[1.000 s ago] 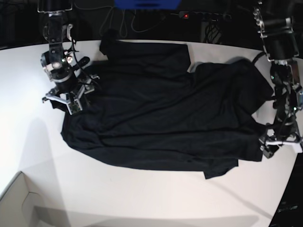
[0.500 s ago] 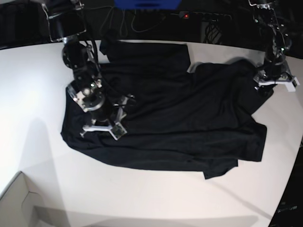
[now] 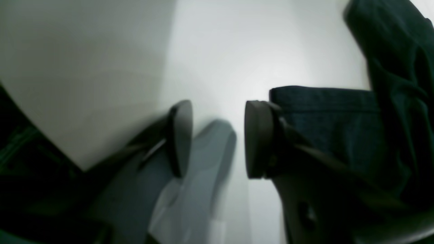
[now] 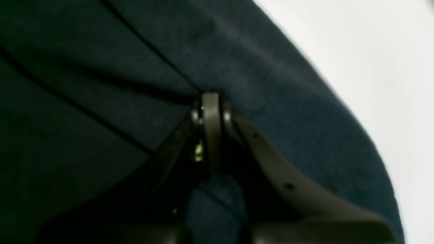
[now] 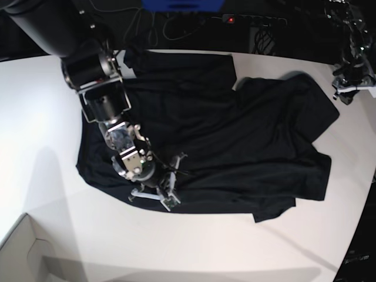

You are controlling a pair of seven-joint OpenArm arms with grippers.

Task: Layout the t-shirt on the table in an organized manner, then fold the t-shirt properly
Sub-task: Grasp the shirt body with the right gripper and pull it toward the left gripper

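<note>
My right claw (image 4: pixel 210 112) sits low over the plain black soft-fabric t-shirt (image 5: pixel 223 141), near its front hem at about seven o'clock on the big smooth matte white table (image 5: pixel 35 106). In the wrist view its jaws are pressed together. A dark fold runs right up to the tips, but I cannot tell whether any cloth is truly pinched between them. My left claw (image 3: pixel 217 139) hangs at the far two o'clock corner, jaws apart with only white tabletop between them. One fingertip (image 3: pixel 257 139) lies just beside a flat hemmed edge of the shirt, gripping nothing.

The shirt lies spread but crooked across the middle of the table, rumpled at one o'clock and with a loose flap poking out of the hem at five o'clock. I judge the step to be flattening it before any fold. To do that well, I should take only the top layer close to the hem, lift just enough to free it, and draw outward slowly so the creases run out instead of bunching. The left claw needs a firm bite on that hemmed edge so both sides pull evenly.

The cloth is limp, matte and finely knitted, creasing in long soft ridges; the tabletop is slick, so the fabric should slide readily.
</note>
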